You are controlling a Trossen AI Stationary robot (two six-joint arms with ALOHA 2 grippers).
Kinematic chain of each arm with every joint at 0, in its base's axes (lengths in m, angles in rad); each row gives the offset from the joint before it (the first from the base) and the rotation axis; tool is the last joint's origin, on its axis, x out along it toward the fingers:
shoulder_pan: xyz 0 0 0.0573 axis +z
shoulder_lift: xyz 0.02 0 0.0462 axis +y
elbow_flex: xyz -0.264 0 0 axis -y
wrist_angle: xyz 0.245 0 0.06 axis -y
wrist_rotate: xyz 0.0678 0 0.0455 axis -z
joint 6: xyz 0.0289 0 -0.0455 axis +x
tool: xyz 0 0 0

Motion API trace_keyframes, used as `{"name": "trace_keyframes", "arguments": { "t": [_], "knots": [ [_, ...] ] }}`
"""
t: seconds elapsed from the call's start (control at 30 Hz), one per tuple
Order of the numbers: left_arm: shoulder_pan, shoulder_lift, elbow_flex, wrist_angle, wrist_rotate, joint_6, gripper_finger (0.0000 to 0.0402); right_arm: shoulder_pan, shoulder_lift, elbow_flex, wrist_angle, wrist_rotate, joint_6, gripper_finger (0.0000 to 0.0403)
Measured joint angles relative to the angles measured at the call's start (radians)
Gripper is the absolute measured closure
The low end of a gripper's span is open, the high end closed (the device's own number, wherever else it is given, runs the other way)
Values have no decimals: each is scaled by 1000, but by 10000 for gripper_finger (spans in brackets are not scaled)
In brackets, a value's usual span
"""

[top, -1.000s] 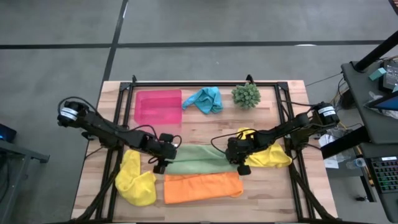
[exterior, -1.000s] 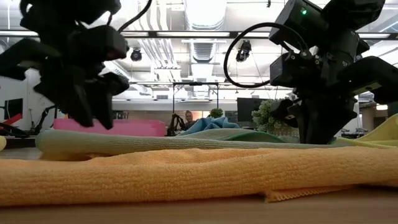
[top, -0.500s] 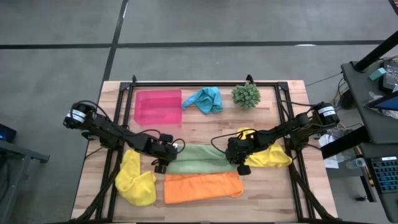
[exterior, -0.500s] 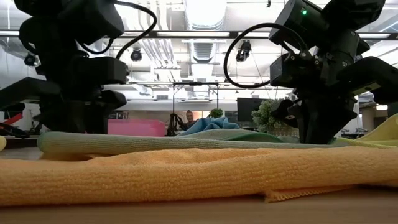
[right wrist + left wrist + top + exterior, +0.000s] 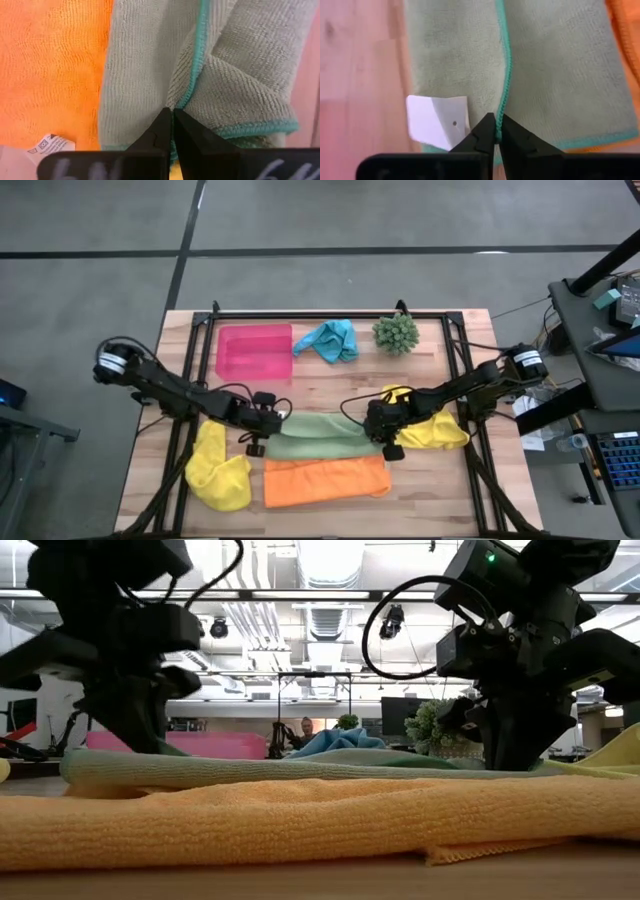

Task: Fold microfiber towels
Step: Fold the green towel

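From above, the green towel (image 5: 315, 436) lies folded lengthwise at the centre of the wooden surface (image 5: 330, 380), with an end effector at each end. The left end effector (image 5: 262, 423) sits at its nine o'clock end, the right end effector (image 5: 382, 430) at its three o'clock end. Only the wrist cameras reveal the grips: the left fingers (image 5: 481, 139) are pinched together on the towel's teal-stitched hem beside a white label (image 5: 438, 122), while the right fingers (image 5: 160, 131) are clamped on a hem where the cloth bunches.

The orange towel (image 5: 325, 479) lies touching the green one at its six o'clock side. One yellow towel (image 5: 220, 470) lies crumpled at seven o'clock, another (image 5: 435, 428) under the right arm at three o'clock. The blue towel (image 5: 330, 340), pink tray (image 5: 254, 352) and plant ball (image 5: 396, 333) line the twelve o'clock edge.

The table-level camera alone shows a person (image 5: 306, 728) far behind.
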Motion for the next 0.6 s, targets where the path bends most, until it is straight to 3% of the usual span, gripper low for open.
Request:
{"name": "trace_keyframes", "arguments": {
  "t": [0.2, 0.37, 0.6],
  "knots": [
    [4, -94, -2, -36, -97, 0, 400, -1, -28, 19, -60, 83, 0, 394],
    [15, -158, -2, -98, -223, -23, 400, -7, -64, 39, -105, 214, -2, 394],
    [49, -182, -22, -108, -316, -29, 400, -55, -110, 59, -159, 395, -11, 394]
  ]
}}
